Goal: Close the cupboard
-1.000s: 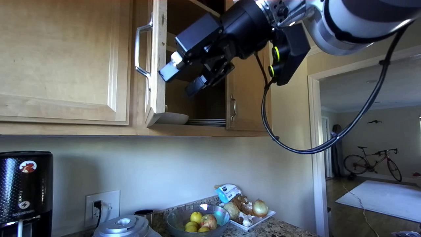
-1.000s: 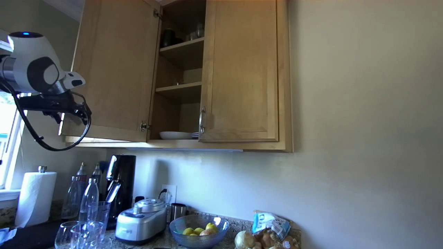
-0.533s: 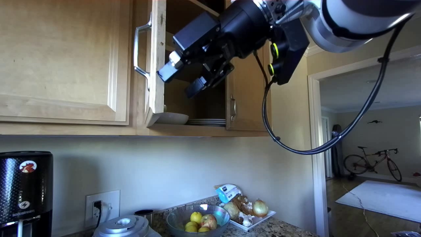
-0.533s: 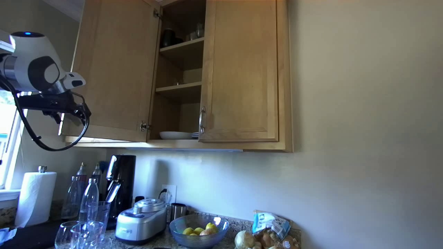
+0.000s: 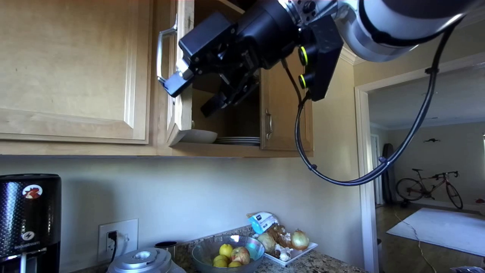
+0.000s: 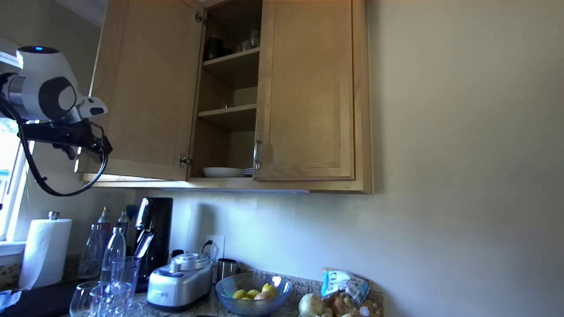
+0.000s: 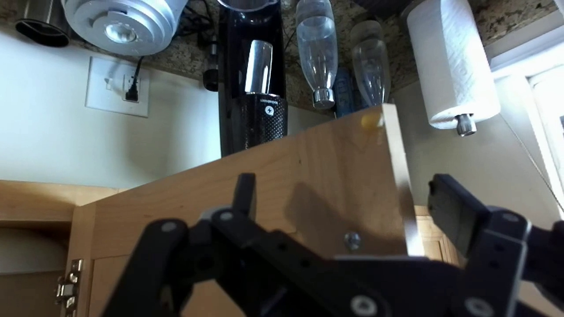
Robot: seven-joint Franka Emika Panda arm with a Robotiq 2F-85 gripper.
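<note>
While the cupboard [image 6: 266, 97] gapes, gripper [image 5: 189, 99] has neared handle [image 5: 159, 55]

Pale wooden wall cupboard [image 6: 308, 92], one door [image 6: 145, 88] open.

I am looking at a brown-speckled granite table [image 5: 320, 262] that is showing in all three views. On it, a wide, clear, blue-tinted glass bowl [image 6: 246, 307] is standing in both exterior views, and a flat white plate [image 5: 309, 248] is lying just beside it. On the bowl's other side, a cylindrical metal cup [image 6: 228, 269], a rounded silver kitchen appliance [image 6: 180, 286] and a tall black machine [image 6: 157, 229] are standing. A thin black cord [image 7: 194, 28] is lying tangled between the last two. Two clear, silver-capped bottles [image 6: 113, 255] and an upright white paper-towel roll [image 6: 45, 253] are standing beyond. Clear drinking glasses [image 6: 115, 294] are standing in front, bases out of sight.
</note>
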